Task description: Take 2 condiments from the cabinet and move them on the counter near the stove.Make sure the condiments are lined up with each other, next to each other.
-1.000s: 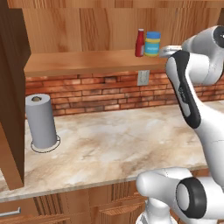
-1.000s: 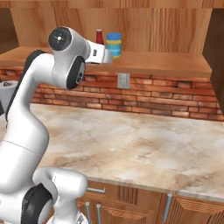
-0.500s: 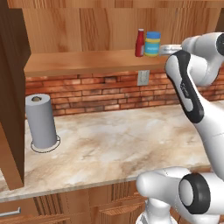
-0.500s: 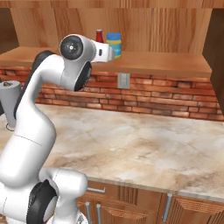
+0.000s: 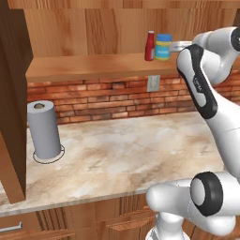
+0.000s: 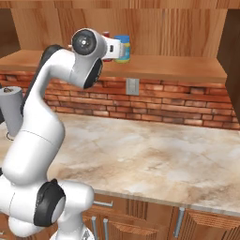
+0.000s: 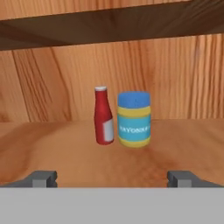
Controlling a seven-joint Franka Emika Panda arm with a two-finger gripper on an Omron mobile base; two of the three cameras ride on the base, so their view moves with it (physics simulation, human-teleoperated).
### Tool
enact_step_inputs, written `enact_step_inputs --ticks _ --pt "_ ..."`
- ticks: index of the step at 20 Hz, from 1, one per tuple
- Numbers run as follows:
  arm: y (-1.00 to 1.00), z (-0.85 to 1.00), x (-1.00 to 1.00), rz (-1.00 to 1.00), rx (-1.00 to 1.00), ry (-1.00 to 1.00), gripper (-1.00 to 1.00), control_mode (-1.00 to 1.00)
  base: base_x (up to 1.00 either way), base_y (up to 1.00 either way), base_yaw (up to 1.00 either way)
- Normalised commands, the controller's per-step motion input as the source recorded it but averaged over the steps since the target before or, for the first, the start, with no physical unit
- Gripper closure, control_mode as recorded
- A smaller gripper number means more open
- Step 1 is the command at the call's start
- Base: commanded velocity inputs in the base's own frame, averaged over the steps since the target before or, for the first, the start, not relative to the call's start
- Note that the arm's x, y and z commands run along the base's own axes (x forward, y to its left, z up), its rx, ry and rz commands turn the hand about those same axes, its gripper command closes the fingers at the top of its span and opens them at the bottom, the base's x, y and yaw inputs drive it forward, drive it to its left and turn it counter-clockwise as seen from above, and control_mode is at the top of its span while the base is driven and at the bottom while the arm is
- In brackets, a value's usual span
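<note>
over the last second the arm has swung its hand up and in toward the cabinet (image 5: 93,65) shelf, and the gripper (image 7: 113,177) now hangs level with the plank, fingertips spread wide with nothing between them. straight ahead the red bottle (image 7: 103,115) and the blue-lidded yellow jar (image 7: 134,119) stand upright just beside each other on the shelf, apart from the fingers. below, a grey paper towel roll (image 5: 44,130) stands on the counter (image 5: 136,154).

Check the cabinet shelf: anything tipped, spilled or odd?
Nothing stands out. The slim red bottle and squat blue-lidded yellow jar stand upright side by side on the wooden shelf, with no spill.
</note>
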Motion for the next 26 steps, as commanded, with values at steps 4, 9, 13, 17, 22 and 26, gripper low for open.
enact_step_inputs --ticks 4,9,13,17,22,26 --pt "0.00 0.00 0.48 0.04 0.00 0.00 -1.00 -1.00 0.00 0.00 0.00" --pt "-0.02 0.00 0.53 0.05 0.00 0.00 -1.00 -1.00 0.00 0.00 0.00" --pt "-0.09 0.00 0.46 0.06 0.00 0.07 -1.00 -1.00 0.00 0.00 0.00" --pt "-0.13 0.00 0.43 0.06 0.00 0.12 -1.00 -1.00 0.00 0.00 0.00" --pt "-0.12 0.00 0.38 0.06 0.00 0.04 -1.00 -1.00 0.00 0.00 0.00" --pt "-0.06 0.00 0.42 0.05 0.00 0.00 -1.00 -1.00 0.00 0.00 0.00"
